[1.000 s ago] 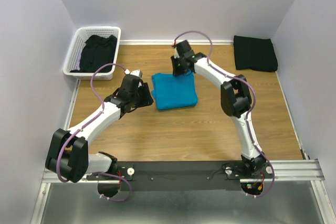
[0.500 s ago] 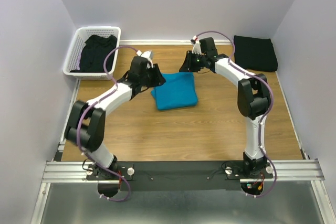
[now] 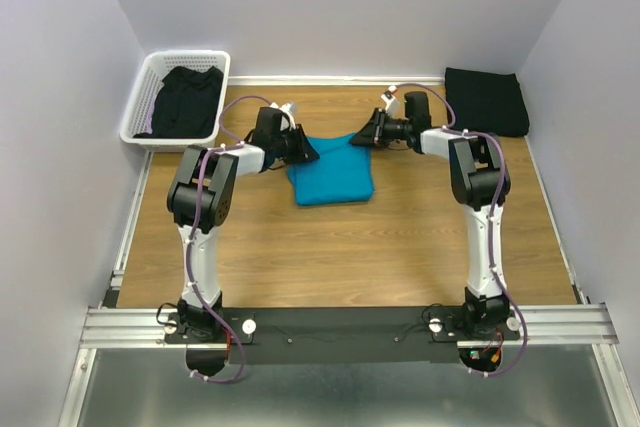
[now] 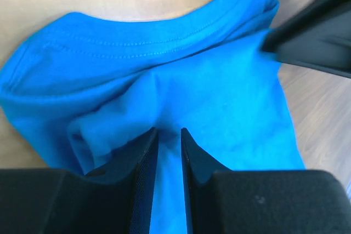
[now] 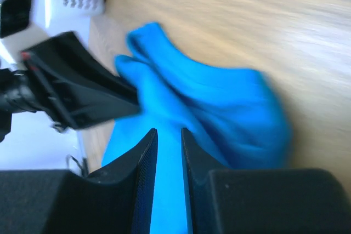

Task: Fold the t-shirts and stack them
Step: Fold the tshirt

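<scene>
Overhead view of a wooden worktop (image 3: 350, 247) inside a pale-walled enclosure. Two white and black robot arms reach from the bottom of the frame toward the centre. A bright teal t-shirt (image 3: 335, 175), folded into a rough rectangle, lies on the worktop just above centre. The left tool (image 3: 306, 151) meets the shirt's upper left corner and the right tool (image 3: 362, 137) meets its upper right corner. The two tools face each other across the shirt's upper edge, near but apart, and the cloth is bunched where each one holds it.

In the left wrist view, the left tool's two dark fingers (image 4: 143, 190) stand nearly together, pinching a fold of teal cloth that puckers toward them. The shirt's stitched neckline curves across the upper part of the frame. The right tool shows as a dark wedge at the upper right edge, touching the cloth.

The right wrist view is blurred. The right tool's fingers (image 5: 143, 190) are likewise nearly closed, with teal cloth gripped between them. The left tool is a dark shape at middle left, its tip against the cloth.

In the overhead view, a white lattice basket (image 3: 135, 119) sits at the upper left against the wall and holds a crumpled black t-shirt (image 3: 187, 97). A folded black t-shirt (image 3: 486, 100) lies flat in the upper right corner of the worktop, well apart from the teal one.
</scene>
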